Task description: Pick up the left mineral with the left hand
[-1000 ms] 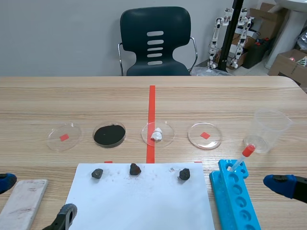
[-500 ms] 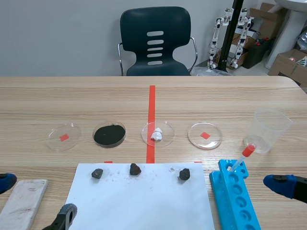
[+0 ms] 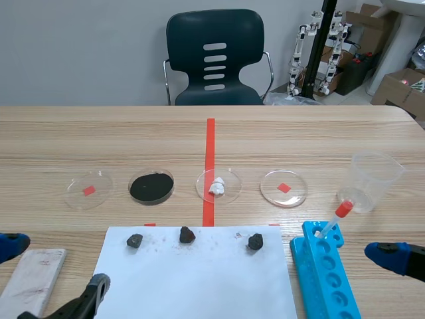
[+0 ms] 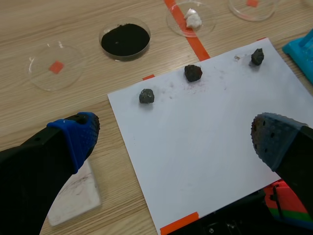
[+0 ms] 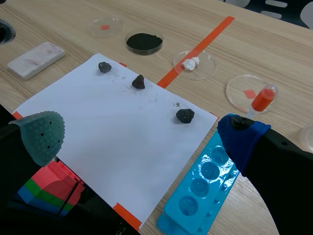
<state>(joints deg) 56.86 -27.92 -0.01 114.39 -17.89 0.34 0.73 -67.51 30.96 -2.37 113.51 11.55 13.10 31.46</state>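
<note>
My left gripper, fingers spread wide and empty, hangs at the near left of the table. The left mineral, a dark lump without a clear long axis, lies farther and rightward, untouched, at the far-left corner of the white paper sheet.

left mineral on paper | dish row behind | rack right

white sheet | black-powder dish beyond it | blue rack just beside sheet | clear cup beyond rack | white slab
</note>
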